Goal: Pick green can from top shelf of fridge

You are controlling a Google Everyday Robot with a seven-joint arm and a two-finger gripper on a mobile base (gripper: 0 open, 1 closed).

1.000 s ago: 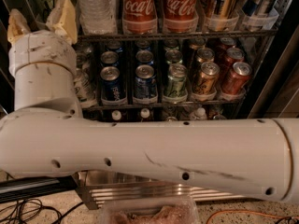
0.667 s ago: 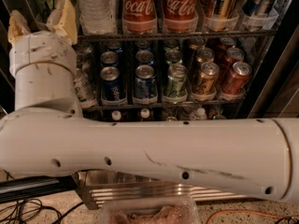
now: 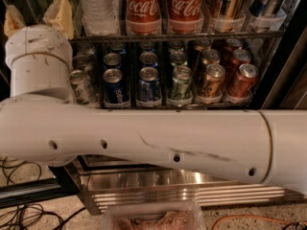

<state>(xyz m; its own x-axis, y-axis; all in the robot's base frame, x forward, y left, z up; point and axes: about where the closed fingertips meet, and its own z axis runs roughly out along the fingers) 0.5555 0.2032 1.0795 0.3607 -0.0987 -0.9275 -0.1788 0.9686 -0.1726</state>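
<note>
My gripper (image 3: 36,16) is at the top left, above the white wrist cylinder (image 3: 38,61), raised in front of the fridge's (image 3: 192,195) left side. Its two tan fingers (image 3: 60,13) stand apart with only dark interior showing between them, so it is open. The top shelf (image 3: 192,35) runs across the upper part of the view, carrying a water bottle (image 3: 98,8), two red Coca-Cola cans (image 3: 141,6) and darker cans to the right. The green can is on the lower rack.
My thick white arm link (image 3: 158,143) crosses the whole view and hides the fridge's lower part. A lower rack holds several short blue, green, orange and red cans (image 3: 180,83). Cables (image 3: 19,214) lie on the floor at left. A clear plastic container (image 3: 153,217) sits at the bottom edge.
</note>
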